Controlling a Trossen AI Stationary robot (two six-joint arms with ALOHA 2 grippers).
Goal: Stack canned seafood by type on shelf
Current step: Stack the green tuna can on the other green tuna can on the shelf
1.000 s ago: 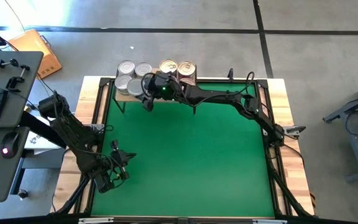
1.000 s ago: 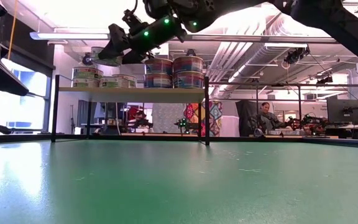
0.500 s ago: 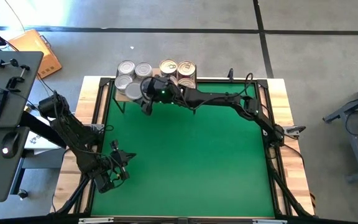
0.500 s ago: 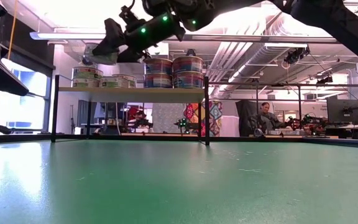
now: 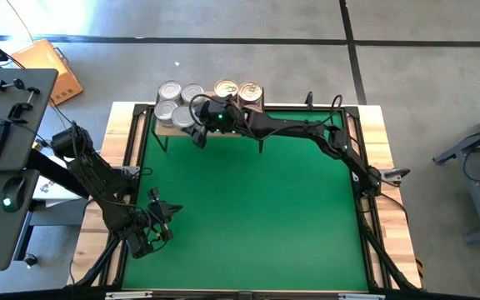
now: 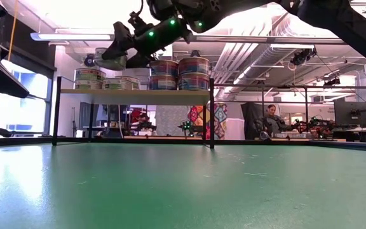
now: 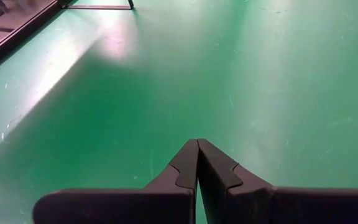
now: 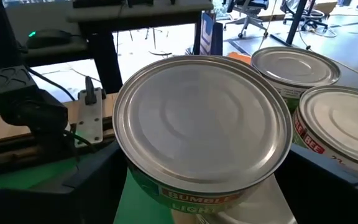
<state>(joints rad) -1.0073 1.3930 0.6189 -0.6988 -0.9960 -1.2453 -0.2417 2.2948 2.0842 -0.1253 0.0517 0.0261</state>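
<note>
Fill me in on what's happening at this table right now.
The right gripper holds a silver-lidded can in the air over the left part of the shelf, above the silver-lidded cans already there. The gold-lidded cans sit stacked on the shelf's right part. The left gripper waits shut, low over the green mat near its front left corner, holding nothing.
</note>
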